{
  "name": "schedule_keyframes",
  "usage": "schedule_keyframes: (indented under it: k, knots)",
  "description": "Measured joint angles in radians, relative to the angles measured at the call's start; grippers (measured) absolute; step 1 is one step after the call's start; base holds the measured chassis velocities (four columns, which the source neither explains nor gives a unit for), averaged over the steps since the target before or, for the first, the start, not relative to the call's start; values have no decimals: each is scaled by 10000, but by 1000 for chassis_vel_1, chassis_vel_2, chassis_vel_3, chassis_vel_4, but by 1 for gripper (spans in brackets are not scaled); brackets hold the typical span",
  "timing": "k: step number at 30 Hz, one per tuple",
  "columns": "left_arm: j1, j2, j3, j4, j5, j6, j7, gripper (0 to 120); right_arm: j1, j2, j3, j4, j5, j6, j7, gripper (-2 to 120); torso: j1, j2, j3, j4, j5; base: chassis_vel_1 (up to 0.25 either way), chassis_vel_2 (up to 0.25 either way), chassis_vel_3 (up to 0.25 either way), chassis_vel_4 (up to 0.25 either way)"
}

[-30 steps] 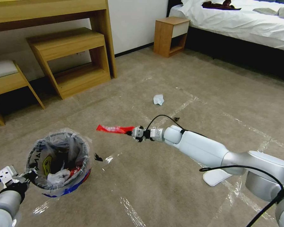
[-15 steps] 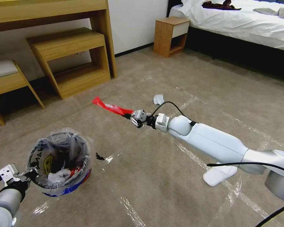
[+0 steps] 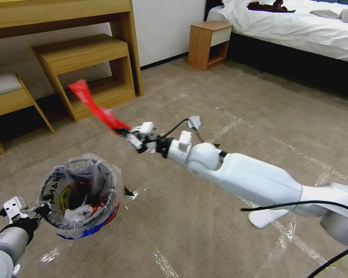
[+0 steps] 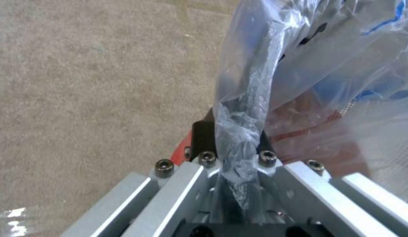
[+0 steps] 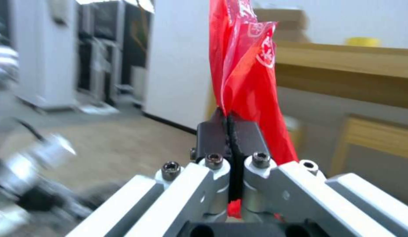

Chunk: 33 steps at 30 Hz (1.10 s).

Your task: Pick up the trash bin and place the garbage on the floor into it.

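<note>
- Bin [image 3: 79, 200] is up — my left gripper [image 3: 40, 211] is clamped on its rim, litter inside.
- My right gripper [image 3: 132, 135] pinches a red wrapper [image 3: 92, 105], not yet over it.
- A tissue [image 3: 194, 121] and a slipper [image 3: 267, 217] are left on the carpet.

Your right arm [image 3: 259, 181] hides part of the slipper [image 3: 265, 217] at lower right; the wrapper's [image 5: 245, 65] top is cut off; the bag [image 4: 300, 65] veils the bin's wall.

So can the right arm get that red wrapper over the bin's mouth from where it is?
Probably yes. The right gripper is shut on the red wrapper, held above the floor, with nothing between it and the trash bin, whose open mouth the left gripper holds up by the rim.
</note>
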Motion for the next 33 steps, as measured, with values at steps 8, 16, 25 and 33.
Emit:
schedule_keyframes:
  k: [8,16,25,33]
  knots:
    - [-10,-72,-7,-106,-18,0,-11,1,47,1128,-856,32,525,59,189,0,0,1,0,0,0,0,0,0,0]
    - [-11,-78,1,-127,-20,0,-16,1,-24,1383,-1218,-51,612,86,191,0,0,0,0,-2,0,0,0,0,0]
    - [26,-137,-19,-270,-29,-13,-18,1,-241,1782,-2033,-877,476,339,132,0,0,0,0,-2,2,0,0,0,0]
    - [140,-230,-76,-466,-29,-29,-18,1,-441,2036,-2357,-1885,180,508,33,0,0,0,0,-1,3,0,0,0,0]
